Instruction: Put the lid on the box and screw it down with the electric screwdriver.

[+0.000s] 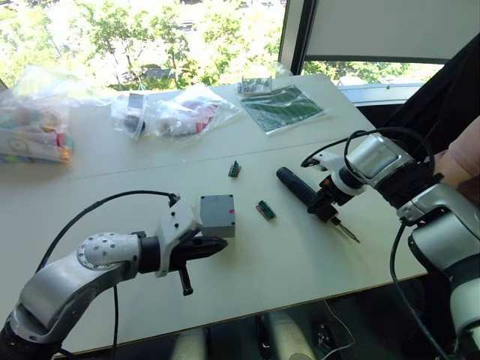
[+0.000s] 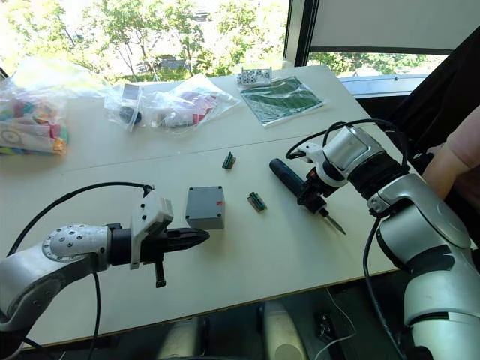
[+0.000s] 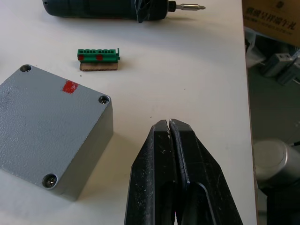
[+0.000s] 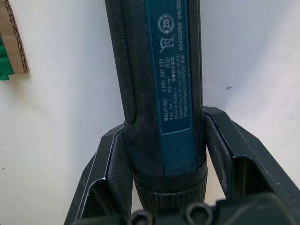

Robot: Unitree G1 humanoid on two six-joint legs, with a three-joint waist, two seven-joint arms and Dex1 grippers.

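The grey box [image 1: 217, 215] stands mid-table, and the lid [image 3: 47, 122] lies flat over its top with a fastener at each visible corner and a red mark near one edge. My left gripper [image 1: 223, 243] is shut and holds nothing, its tips above the table just in front of the box and apart from it. Right of the box, the dark electric screwdriver [image 1: 296, 186] lies on the table with its metal bit [image 1: 346, 231] pointing toward the front edge. My right gripper [image 4: 164, 121] is closing on the screwdriver near its bit end, one finger on each side of the barrel.
Two small green terminal blocks [image 1: 265, 210] [image 1: 235, 169] lie between the box and the screwdriver. Plastic bags [image 1: 176, 111] [image 1: 34, 124] and a green sheet [image 1: 283, 107] sit along the far side. A person's arm [image 1: 457, 161] is at the right edge.
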